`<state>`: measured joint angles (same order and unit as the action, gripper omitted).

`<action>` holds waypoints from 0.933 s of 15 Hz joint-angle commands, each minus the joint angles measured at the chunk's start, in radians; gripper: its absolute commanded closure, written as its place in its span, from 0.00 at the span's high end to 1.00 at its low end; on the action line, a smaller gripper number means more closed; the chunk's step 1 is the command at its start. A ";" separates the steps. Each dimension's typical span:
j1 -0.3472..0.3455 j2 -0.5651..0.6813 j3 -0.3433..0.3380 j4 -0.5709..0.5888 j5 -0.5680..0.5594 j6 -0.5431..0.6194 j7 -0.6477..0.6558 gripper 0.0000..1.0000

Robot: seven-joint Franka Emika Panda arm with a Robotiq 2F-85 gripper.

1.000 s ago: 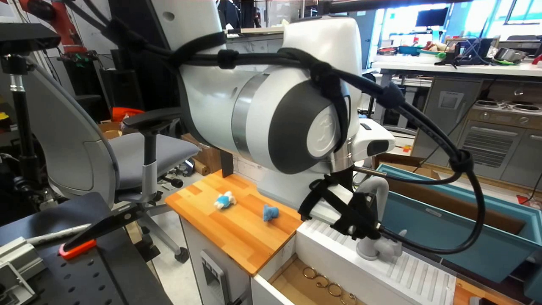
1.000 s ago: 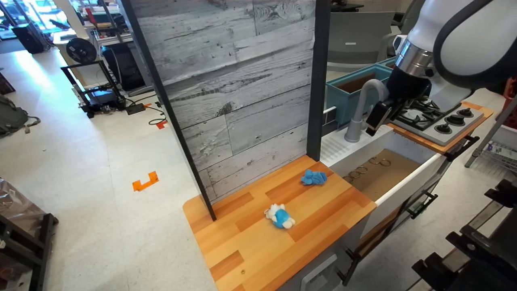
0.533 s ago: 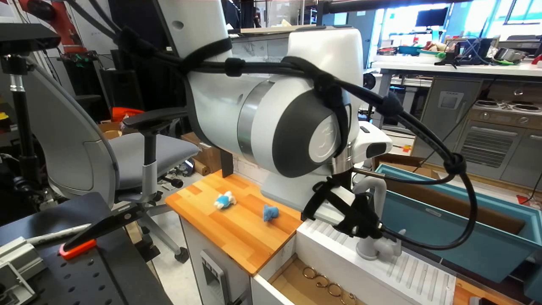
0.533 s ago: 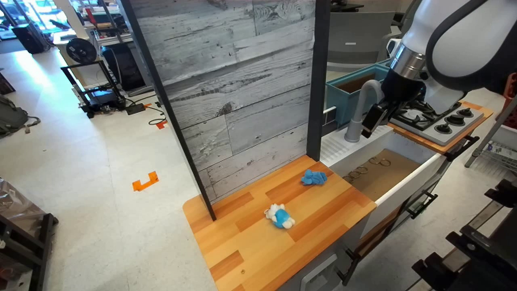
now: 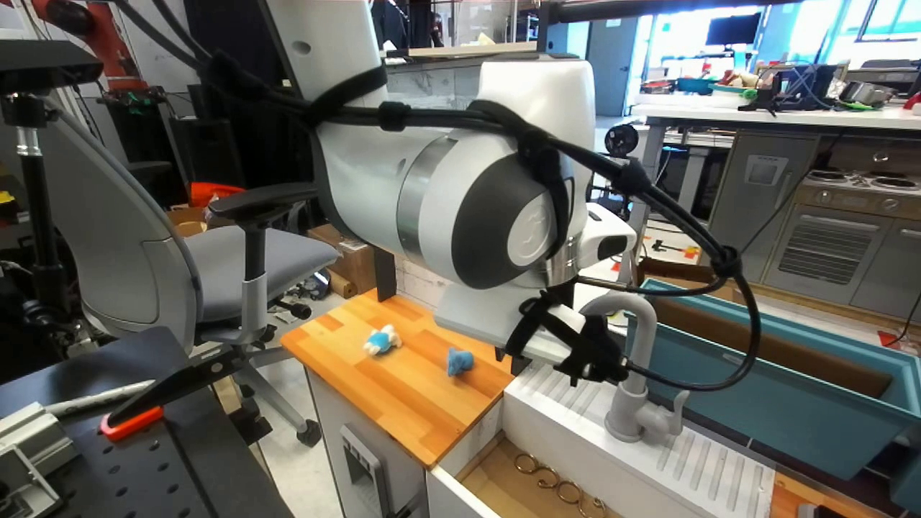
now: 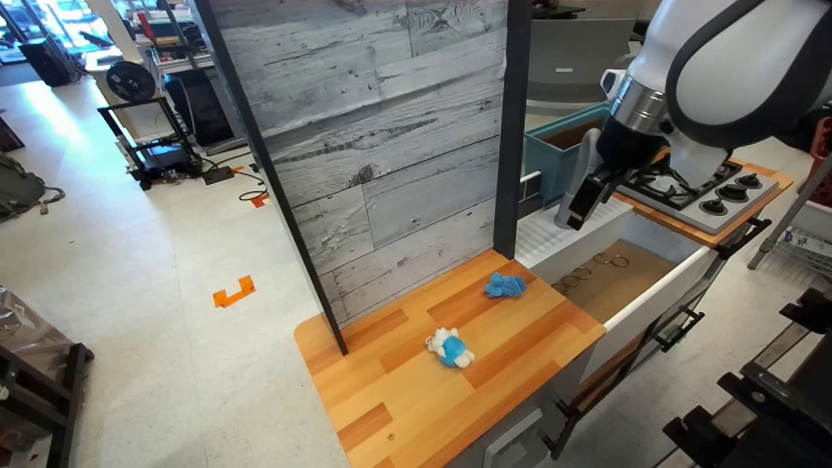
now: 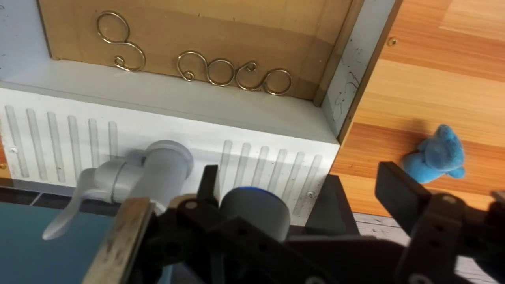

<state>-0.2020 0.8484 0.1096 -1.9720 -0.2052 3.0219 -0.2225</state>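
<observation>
My gripper (image 7: 298, 173) is open in the wrist view, its two black fingers wide apart with nothing held. It hangs above the white ridged ledge of the sink (image 7: 268, 165), beside the grey faucet (image 7: 167, 167). A grey cylinder with a blue rim (image 7: 256, 209) shows between the fingers; whether it is the faucet's spout I cannot tell. In an exterior view the gripper (image 6: 580, 207) covers part of the faucet. A blue plush toy (image 7: 438, 157) lies on the wooden counter (image 6: 403, 403) past the right finger, apart from it. A white-and-blue plush toy (image 6: 451, 349) lies farther along the counter.
Several brass rings (image 7: 221, 75) lie in the sink basin. A grey wood-patterned panel (image 6: 377, 162) with dark posts stands behind the counter. A teal bin (image 5: 763, 381) is behind the faucet, and a stove top (image 6: 702, 195) lies beyond the sink. A black cable (image 5: 691, 208) hangs along the arm.
The arm and gripper have moved left in both exterior views, from the faucet side toward the counter, uncovering more of the faucet in an exterior view. The toys and rings have not moved.
</observation>
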 commanded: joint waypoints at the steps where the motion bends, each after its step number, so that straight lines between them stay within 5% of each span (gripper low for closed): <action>1: 0.033 0.040 0.030 0.053 0.007 -0.052 -0.051 1.00; 9: 0.093 0.043 0.005 0.064 -0.012 -0.103 -0.095 1.00; 14: 0.061 -0.026 0.023 0.016 0.005 -0.328 -0.155 1.00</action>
<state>-0.1253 0.8796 0.1276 -1.9279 -0.2080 2.8266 -0.3325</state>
